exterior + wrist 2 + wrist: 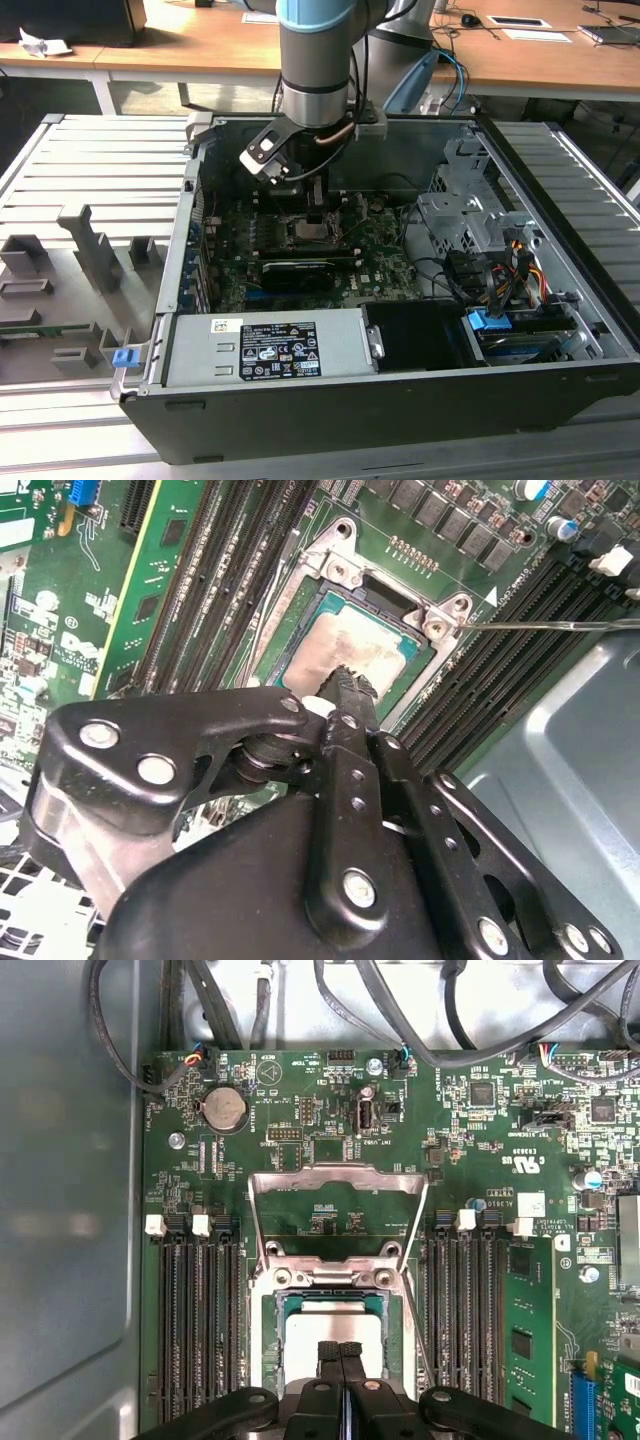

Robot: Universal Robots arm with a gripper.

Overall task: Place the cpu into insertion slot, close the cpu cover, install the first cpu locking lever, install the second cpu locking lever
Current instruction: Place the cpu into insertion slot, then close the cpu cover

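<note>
The cpu (333, 1328) lies flat in the insertion slot (330, 1278), its silvery top smeared with grey paste; it appears again in the second wrist view (345, 645). The cpu cover (335, 1173) stands swung open behind the slot, green board showing through its cut-out. My gripper (340, 1350) is shut, its two black fingertips pressed together right over the chip's middle, touching or nearly touching it. A thin wire locking lever (560, 624) sticks out free beside the slot. In the exterior view the gripper (318, 212) reaches down into the open case over the slot (312, 233).
Long black memory slots (195, 1330) flank the socket on both sides. A black card (298, 272) lies just in front, the power supply (265, 348) at the case front, a drive cage (470, 215) and cables (500, 275) on the exterior view's right.
</note>
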